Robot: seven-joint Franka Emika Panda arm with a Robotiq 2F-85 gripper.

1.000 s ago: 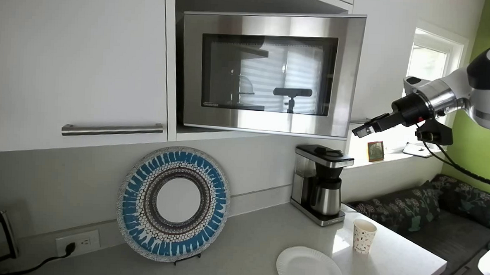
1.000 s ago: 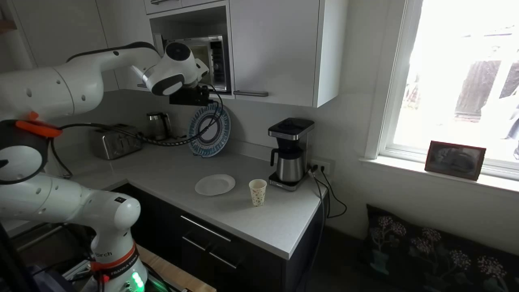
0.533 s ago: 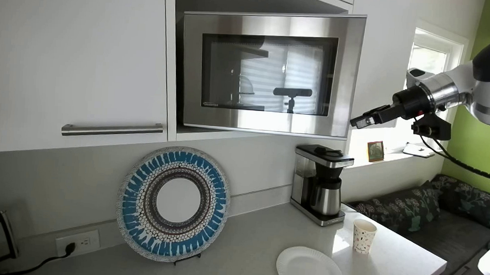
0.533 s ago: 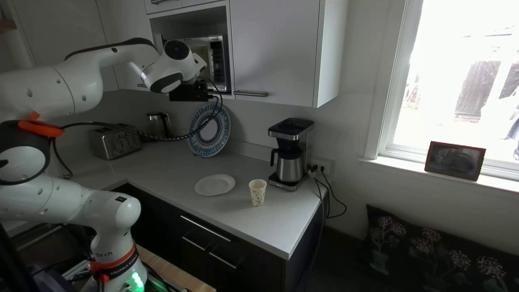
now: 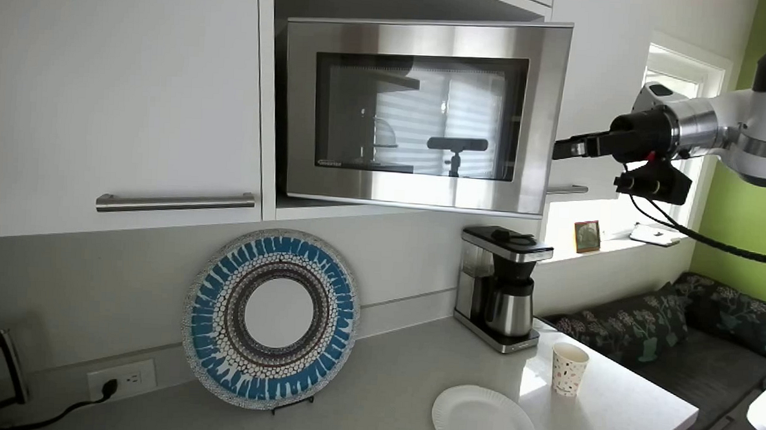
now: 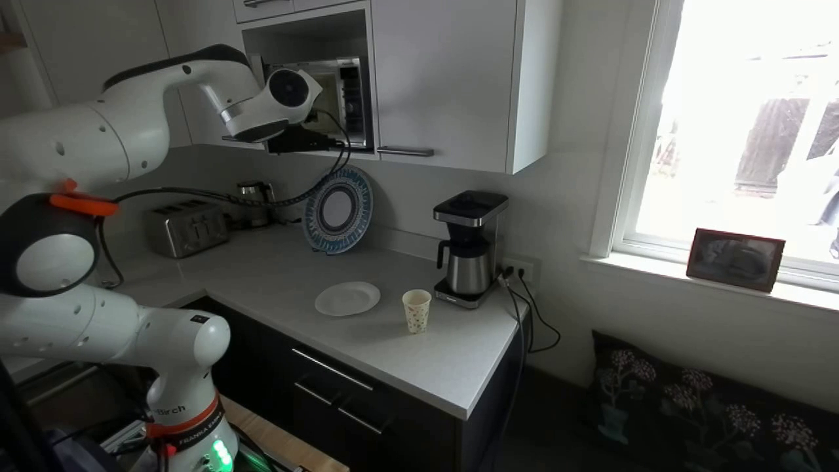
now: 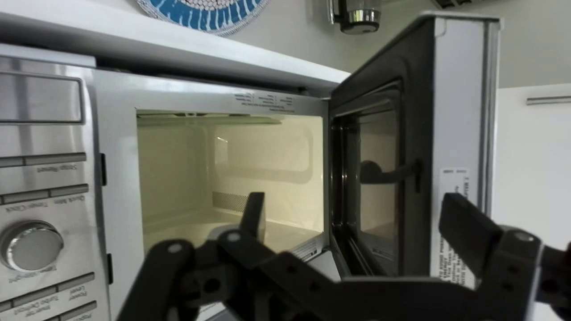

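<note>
A steel microwave (image 6: pixel 352 98) sits in a cabinet opening with its door (image 5: pixel 429 39) swung open. My gripper (image 5: pixel 570 149) is level beside the door's free edge in an exterior view; its fingertips reach that edge. The wrist view is upside down. There my gripper (image 7: pixel 357 216) is open, with no object held. One finger shows before the lit microwave cavity (image 7: pixel 263 147), the other before the edge of the microwave door (image 7: pixel 459 111). I cannot tell whether a finger touches the door. The fingers are hidden in an exterior view where the wrist (image 6: pixel 288 92) shows.
A coffee maker (image 5: pixel 506 285), a patterned paper cup (image 5: pixel 569 372) and a white plate (image 5: pixel 484 420) stand on the counter (image 6: pixel 446 367). A blue decorative plate (image 5: pixel 216 324) leans on the wall. A toaster (image 6: pixel 187 229) and a kettle (image 6: pixel 255 196) stand farther back. A cabinet handle (image 6: pixel 405 151) sticks out.
My gripper has risen beside the microwave door and turned from a downward slant to about level. The wrist camera and cable rose with it. The door has not moved.
</note>
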